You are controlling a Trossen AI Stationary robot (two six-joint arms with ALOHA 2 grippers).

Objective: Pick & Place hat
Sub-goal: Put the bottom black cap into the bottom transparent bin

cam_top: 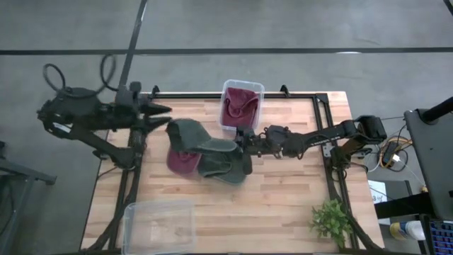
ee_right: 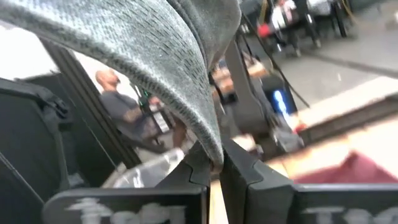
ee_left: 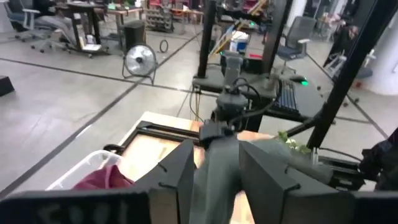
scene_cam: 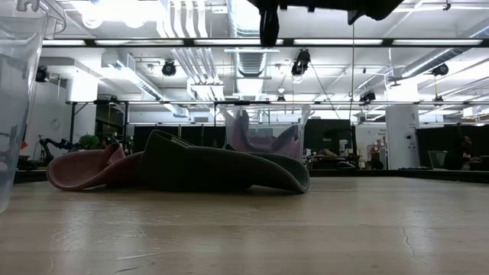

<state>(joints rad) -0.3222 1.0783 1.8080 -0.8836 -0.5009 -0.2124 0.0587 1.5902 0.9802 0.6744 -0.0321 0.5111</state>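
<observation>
1. High view: the right end effector (cam_top: 245,147) is reaching across the tabletop (cam_top: 283,205) and sitting at the edge of a green hat (cam_top: 216,157), which is held up above another green hat and a maroon hat (cam_top: 180,160). A clear bin (cam_top: 241,104) at the far edge is already holding maroon fabric. A second, empty-looking clear bin (cam_top: 159,225) is sitting at the near left corner. The left end effector (cam_top: 157,117) is hovering at the left edge, fingers slightly apart, holding nothing. A small plant (cam_top: 330,219) is standing near the right corner.

2. Low view: the other green hat (scene_cam: 221,166) is resting flat on the tabletop with the maroon hat (scene_cam: 84,168) beside and partly under it; the far bin (scene_cam: 263,130) is showing behind them. The arms are only partly visible overhead.

3. Left wrist view: the left fingers (ee_left: 180,171) are standing slightly apart, with grey-green fabric showing between them farther off, not clamped as far as I can judge.

4. Right wrist view: the right end effector (ee_right: 214,167) is pinching the hat's grey-green brim (ee_right: 155,56), fingers narrow on a thin fold of cloth.

5. Risk, judged: the pinch is taking only the brim edge, so the fabric may be slipping free in the air. A drooping hat may be snagging the bin rim during placing.
</observation>
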